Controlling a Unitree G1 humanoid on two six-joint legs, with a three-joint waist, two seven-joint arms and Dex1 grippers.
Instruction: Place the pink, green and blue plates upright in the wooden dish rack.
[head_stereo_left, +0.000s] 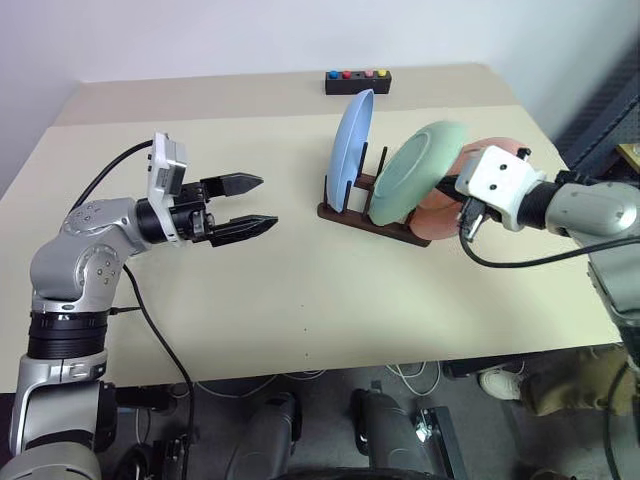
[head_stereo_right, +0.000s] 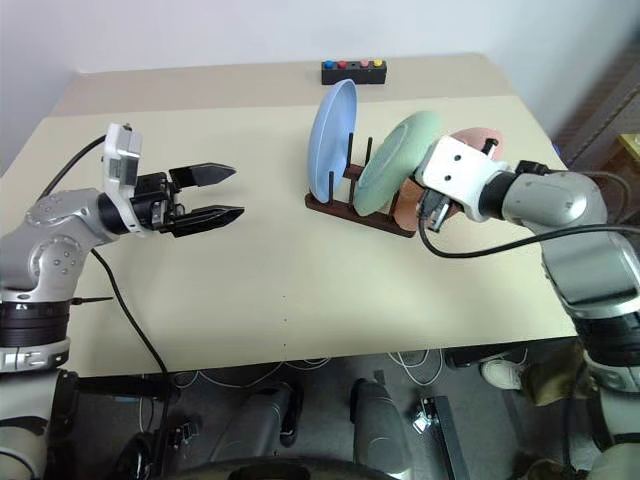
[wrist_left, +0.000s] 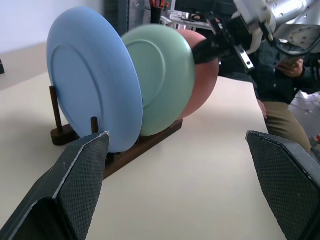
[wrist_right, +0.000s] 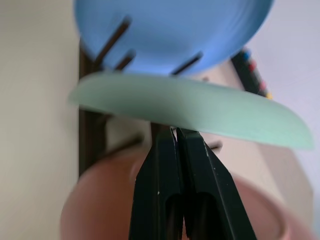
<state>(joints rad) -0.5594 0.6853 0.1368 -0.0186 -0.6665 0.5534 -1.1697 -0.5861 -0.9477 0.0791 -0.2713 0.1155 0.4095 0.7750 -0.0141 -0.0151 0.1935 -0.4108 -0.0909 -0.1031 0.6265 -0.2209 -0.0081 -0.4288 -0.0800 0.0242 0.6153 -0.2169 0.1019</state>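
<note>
The left gripper (head_stereo_left: 245, 206) hovers with jaws wide, empty. The right gripper (wrist_right: 176, 131) has its jaws pressed together, tips seemingly touching the pale green plate (head_stereo_left: 415, 170). The dark brown wooden dish rack (head_stereo_left: 345, 213) holds the round blue plate (head_stereo_left: 351, 137), the green one and the pink plate (wrist_left: 205, 80).

Dark brown wooden dish rack (head_stereo_left: 362, 214) sits on the table at about 2 o'clock from table centre, thin pegs upright. All three plates are in it. Blue plate (head_stereo_left: 352, 136) at the 10 o'clock end, near vertical. Green plate (head_stereo_left: 415, 170) in the middle, tilted toward 4 o'clock. Pink plate (head_stereo_left: 447, 215) at the 4 o'clock end, mostly hidden behind green, leaning the same way.
</note>
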